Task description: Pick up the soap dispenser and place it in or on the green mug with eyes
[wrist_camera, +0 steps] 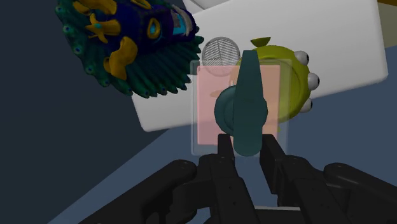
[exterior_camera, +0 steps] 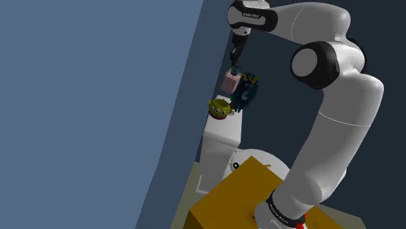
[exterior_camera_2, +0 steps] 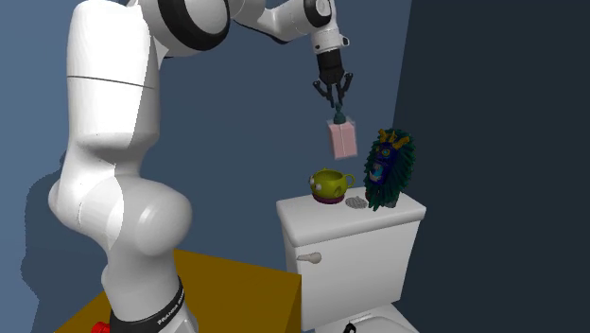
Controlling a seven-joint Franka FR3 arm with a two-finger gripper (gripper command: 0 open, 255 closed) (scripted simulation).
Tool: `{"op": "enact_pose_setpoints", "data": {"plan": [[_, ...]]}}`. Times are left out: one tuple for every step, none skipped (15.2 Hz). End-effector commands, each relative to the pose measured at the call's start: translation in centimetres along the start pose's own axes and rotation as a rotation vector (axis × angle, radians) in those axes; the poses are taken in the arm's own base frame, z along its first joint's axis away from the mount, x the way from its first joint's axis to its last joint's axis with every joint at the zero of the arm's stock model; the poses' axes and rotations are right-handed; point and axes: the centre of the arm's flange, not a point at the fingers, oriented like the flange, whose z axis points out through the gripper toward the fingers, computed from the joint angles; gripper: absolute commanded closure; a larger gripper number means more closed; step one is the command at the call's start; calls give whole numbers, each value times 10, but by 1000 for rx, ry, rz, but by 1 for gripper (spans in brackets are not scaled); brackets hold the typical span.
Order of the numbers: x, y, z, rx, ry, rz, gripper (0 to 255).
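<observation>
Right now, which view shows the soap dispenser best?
The second exterior view: the pink soap dispenser hangs from the gripper, clear above the toilet tank and mug. The wrist view shows its teal pump clasped between the fingers; the shoulder view shows it small, beside the feathered mask.

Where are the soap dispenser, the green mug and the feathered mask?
soap dispenser [exterior_camera_2: 341, 140]: second exterior view, on its pink body.
green mug [exterior_camera_2: 327, 184]: second exterior view, on its side wall.
feathered mask [exterior_camera_2: 381, 168]: second exterior view, on its blue face.
</observation>
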Motion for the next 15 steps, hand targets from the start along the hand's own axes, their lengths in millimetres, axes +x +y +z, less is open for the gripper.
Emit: {"op": "enact_pose_setpoints", "data": {"plan": [[3,-5,25,9,-19,-6,255],[3,-6,30,9,-19,-6,255],[3,-7,35,9,-19,-6,255],[3,-8,40,9,-19,-6,255],[3,-10,45,9,-19,-6,255],[3,-11,50,9,-19,-6,255],[3,-12,56,9,-19,-6,255],[4,-13,61,9,-19,-6,255],[4,-15,66,9,-19,-6,255],[4,-16,71,9,-19,-6,255],[4,-17,76,9,-19,-6,255],[4,-18,81,9,-19,-6,255],[4,-19,86,9,-19,-6,255],[4,-21,92,9,-19,-6,255],[5,-22,97,9,-19,-6,255]]}}
